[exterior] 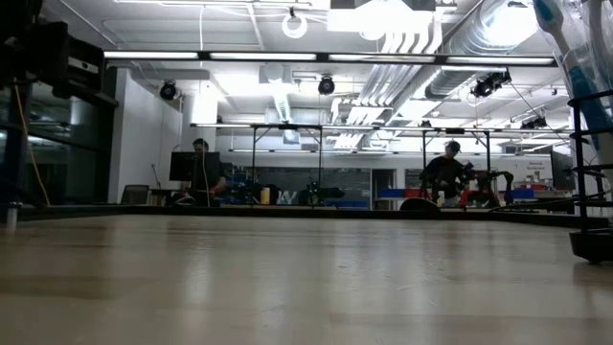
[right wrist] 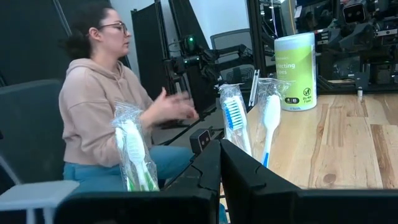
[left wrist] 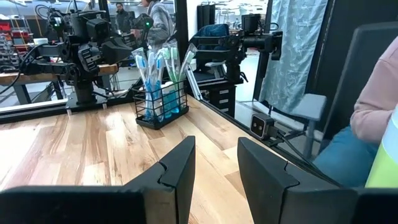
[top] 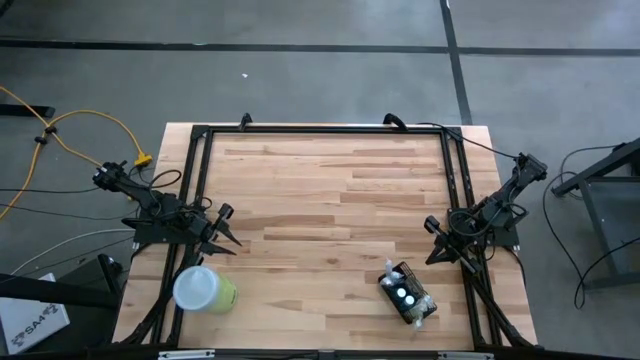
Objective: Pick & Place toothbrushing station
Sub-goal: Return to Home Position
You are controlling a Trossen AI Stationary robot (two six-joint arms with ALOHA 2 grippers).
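Observation:
The toothbrushing station, a small black wire-mesh holder with wrapped toothbrushes standing in it, rests on its base on the wooden table near the front right. It also shows in the left wrist view and at the right edge of the low view. My left gripper hovers at the table's left side, open with nothing between its fingers. My right gripper hovers at the right side, just behind the station, shut on nothing. The wrapped toothbrushes rise close in front of it.
A lime-green canister with a whitish lid stands near the front left, close to my left gripper. A black frame rail runs round the table. A person sits beyond the near edge. The table's middle is bare wood.

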